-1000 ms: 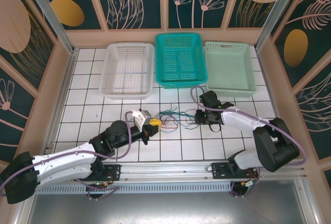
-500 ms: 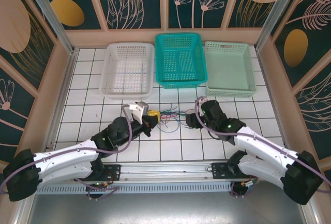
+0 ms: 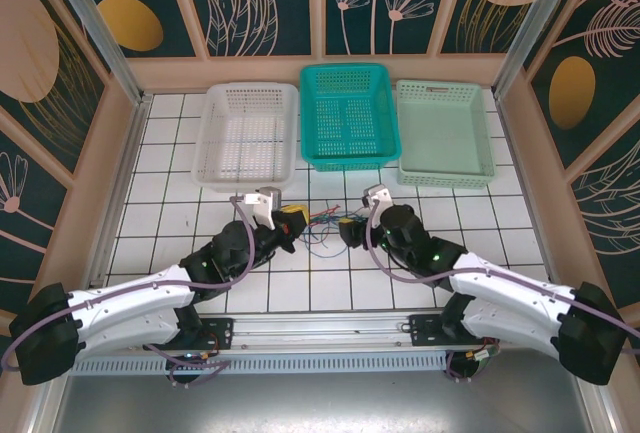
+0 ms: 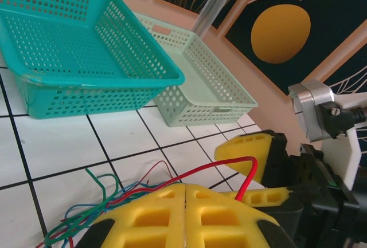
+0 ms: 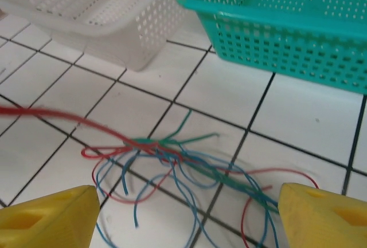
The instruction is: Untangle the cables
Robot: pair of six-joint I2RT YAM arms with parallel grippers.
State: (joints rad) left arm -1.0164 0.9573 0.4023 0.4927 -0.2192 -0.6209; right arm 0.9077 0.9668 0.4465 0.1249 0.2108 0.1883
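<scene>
Looking down from above, we see the cables (image 3: 322, 225) lying as a small loose tangle on the white tiled table (image 3: 170, 168), on the near side of the teal basket (image 3: 348, 116) and between the two pincers. The left pincer (image 3: 291, 221) sits just beside the tangle on its left and the right pincer (image 3: 347, 230) just beside it on its right, both arms reaching in low from the near edge. A white basket (image 3: 247, 136) and a pale green basket (image 3: 445, 133) flank the teal one along the far side of the table. In the left wrist view, the left pincer (image 4: 184, 193) is clenched, its yellow fingers pressed flat together, and a red cable (image 4: 218, 170) arches up from the tangle and over their tips; we take it to be grasped there, though the exact pinch point is hidden. Green and blue strands (image 4: 86, 213) curl on the tile just ahead of it. In the right wrist view, the right pincer (image 5: 183, 225) is released, its yellow fingers (image 5: 324, 213) spread wide, with the crossed red, blue and green cables (image 5: 178, 162) lying on the tiles ahead of the gap. The red cable (image 5: 57, 117) runs off to the left, lifted above the table and blurred.
</scene>
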